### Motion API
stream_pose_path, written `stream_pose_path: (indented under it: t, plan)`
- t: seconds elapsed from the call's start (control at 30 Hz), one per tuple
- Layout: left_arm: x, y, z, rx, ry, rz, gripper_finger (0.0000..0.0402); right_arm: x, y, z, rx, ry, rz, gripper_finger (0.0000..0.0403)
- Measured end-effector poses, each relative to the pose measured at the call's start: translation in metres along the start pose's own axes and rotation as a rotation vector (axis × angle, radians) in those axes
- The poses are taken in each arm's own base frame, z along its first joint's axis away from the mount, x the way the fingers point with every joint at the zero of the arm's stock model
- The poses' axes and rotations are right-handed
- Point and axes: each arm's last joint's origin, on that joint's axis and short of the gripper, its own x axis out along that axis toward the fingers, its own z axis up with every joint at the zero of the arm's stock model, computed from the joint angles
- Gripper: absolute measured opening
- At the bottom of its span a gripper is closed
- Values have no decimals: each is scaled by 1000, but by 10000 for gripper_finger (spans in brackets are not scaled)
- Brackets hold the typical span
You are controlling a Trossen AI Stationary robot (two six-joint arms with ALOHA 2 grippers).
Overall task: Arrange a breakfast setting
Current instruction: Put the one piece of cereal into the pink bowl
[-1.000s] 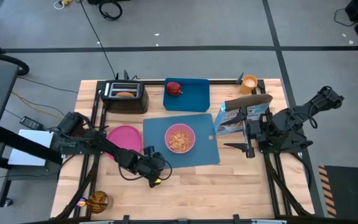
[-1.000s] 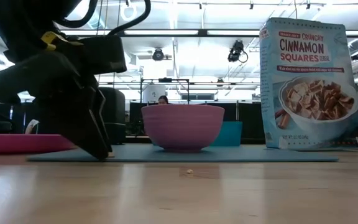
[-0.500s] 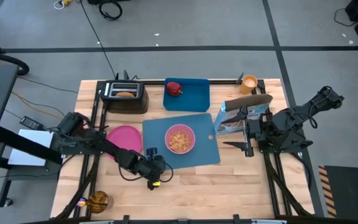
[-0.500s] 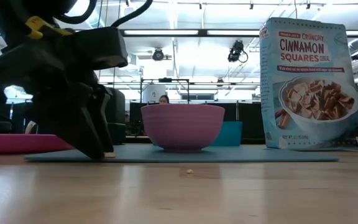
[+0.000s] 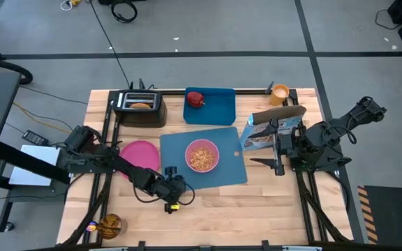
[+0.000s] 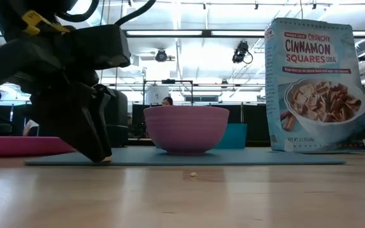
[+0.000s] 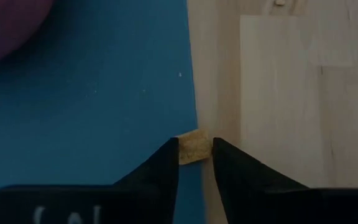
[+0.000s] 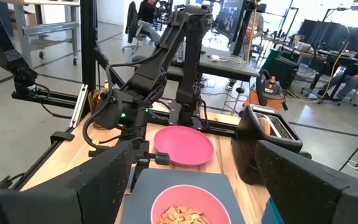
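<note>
The blue mat point(image 5: 222, 174) lies mid-table with the pink bowl point(image 5: 202, 155) of cereal on it. The pink plate point(image 5: 139, 153) lies on the wood left of the mat. The apple point(image 5: 196, 98) sits in the smaller blue tray, the toast point(image 5: 139, 106) stands in the black toaster, and the orange cup point(image 5: 280, 93) stands at the far right. The spoon is out of view. My left gripper point(image 7: 195, 144) is down at the mat's near-left corner point(image 6: 103, 157), shut on a small tan cereal piece point(image 7: 194, 149). My right gripper point(image 5: 279, 155) is open beside the cereal box. My left gripper pinches the tan cereal piece by two opposite sides point(image 7: 184, 150) between its two fingertips point(image 7: 166, 163), coming from above and pointing down. The piece sits right at the mat's edge point(image 7: 191, 93), half over the mat and half over the wood; whether it is lifted does not show.
A cereal box point(image 6: 315, 85) stands at the mat's right edge, close to my right gripper. A loose crumb point(image 6: 193, 174) lies on the wood in front of the mat. A blue rimmed tray point(image 5: 218, 111) and the toaster point(image 5: 139, 110) stand along the far edge.
My left gripper has shifted a little toward the table's left edge and tipped slightly, staying low at the mat's near-left corner.
</note>
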Motion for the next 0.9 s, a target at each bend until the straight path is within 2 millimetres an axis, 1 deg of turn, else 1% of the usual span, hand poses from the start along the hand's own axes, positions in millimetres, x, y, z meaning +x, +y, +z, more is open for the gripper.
stream_pose_path:
  t: [0.3,0.43,0.63,0.9]
  plan:
    - [-1,-1,2,28,3,-5,118,0,0,0,-5,1,0,348]
    - [-4,-4,9,27,-7,-12,138,0,0,-1,-6,5,1,348]
    - [-5,-4,6,14,24,2,167,0,0,-1,-8,8,1,348]
    - [-3,-5,5,14,6,41,169,0,0,-3,-5,31,5,348]
